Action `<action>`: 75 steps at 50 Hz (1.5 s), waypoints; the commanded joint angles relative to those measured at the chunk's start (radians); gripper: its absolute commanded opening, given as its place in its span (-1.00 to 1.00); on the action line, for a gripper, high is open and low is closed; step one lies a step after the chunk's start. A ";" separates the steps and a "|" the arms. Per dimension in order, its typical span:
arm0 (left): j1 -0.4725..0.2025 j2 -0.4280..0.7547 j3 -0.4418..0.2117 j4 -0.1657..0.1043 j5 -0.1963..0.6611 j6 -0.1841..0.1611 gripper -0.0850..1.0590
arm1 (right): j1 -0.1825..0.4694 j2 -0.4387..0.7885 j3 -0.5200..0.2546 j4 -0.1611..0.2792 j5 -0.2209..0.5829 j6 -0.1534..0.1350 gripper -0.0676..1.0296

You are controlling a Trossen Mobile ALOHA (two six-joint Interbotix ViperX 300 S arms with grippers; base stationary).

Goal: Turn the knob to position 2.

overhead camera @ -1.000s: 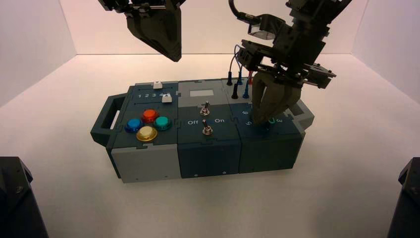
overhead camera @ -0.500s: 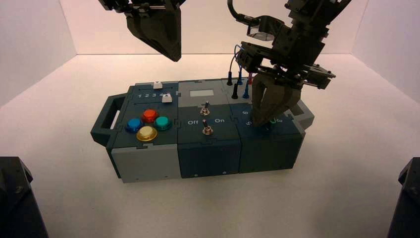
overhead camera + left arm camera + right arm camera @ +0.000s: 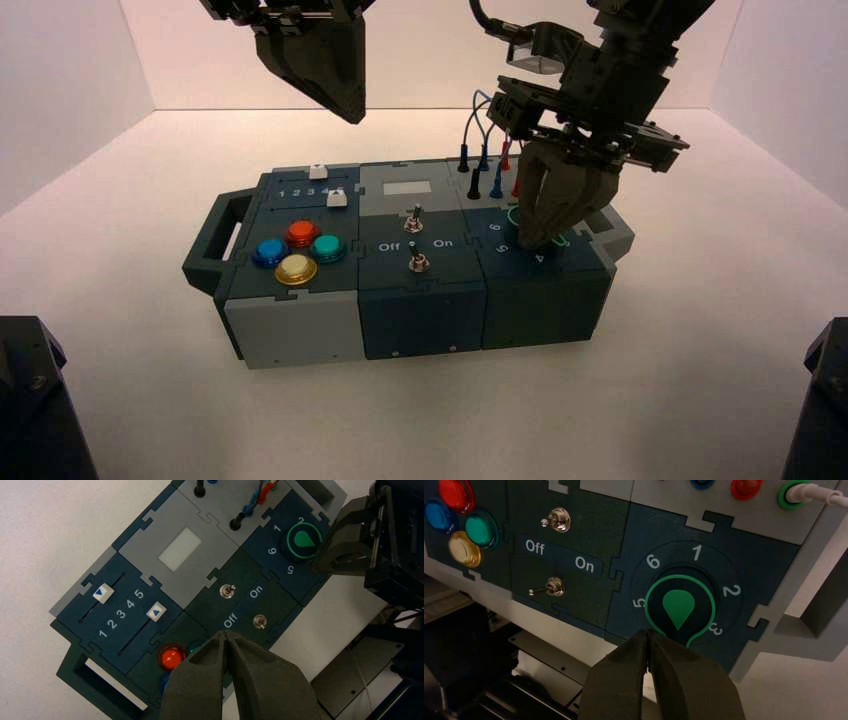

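Right gripper (image 3: 548, 235) hangs over the right-hand, dark-teal section of the box (image 3: 300, 335), fingertips pressed together, pinching nothing. In the right wrist view the closed tips sit just beside the knob (image 3: 679, 607), on the side where its pointer tip ends; contact with the dial rim cannot be told. The knob sits at the right end of the box top, inside a ring of white numerals 1, 2, 3, 5, 6. The green teardrop's tip points into the gap between 3 and 5, where 4 would be; that numeral is covered in this view. So the pointer reads near 4, not 2.

Left gripper (image 3: 335, 85) is parked high above the rear left of the box, fingers likewise shut and empty.

Risks, judged from this pose:
- Closed tips cannot clasp the dial. Pushing at the rim may slide off and leave the pointer unmoved.
- A nudge in the wrong sense would carry it toward 5.
- Two detents are needed. One short push may stop at 3; a hard one may overshoot to 1.
- The wires (image 3: 480, 115) plugged in just behind the knob could snag the wrist during rotation.
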 commanded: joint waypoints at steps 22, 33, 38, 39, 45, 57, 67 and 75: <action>-0.002 -0.008 -0.029 0.008 -0.002 0.012 -0.91 | -0.003 -0.029 0.005 -0.006 0.005 0.011 -0.92; -0.002 -0.006 -0.029 0.008 -0.003 0.012 -0.91 | -0.011 -0.031 0.005 -0.023 0.012 0.017 -0.92; -0.002 -0.006 -0.029 0.008 -0.002 0.014 -0.91 | -0.023 -0.031 0.006 -0.034 0.015 0.017 -0.92; -0.002 -0.006 -0.028 0.008 -0.002 0.014 -0.91 | -0.026 -0.031 0.006 -0.037 0.017 0.017 -0.92; -0.002 -0.005 -0.028 0.008 -0.002 0.014 -0.91 | -0.049 -0.035 0.008 -0.052 0.023 0.017 -0.92; -0.002 -0.005 -0.029 0.011 -0.002 0.015 -0.91 | -0.054 -0.043 -0.006 -0.061 0.034 0.017 -0.92; -0.002 0.002 -0.032 0.008 -0.003 0.014 -0.91 | -0.064 -0.043 -0.009 -0.086 0.046 0.017 -0.92; -0.003 0.005 -0.032 0.008 -0.003 0.014 -0.91 | -0.083 -0.044 -0.006 -0.103 0.054 0.017 -0.92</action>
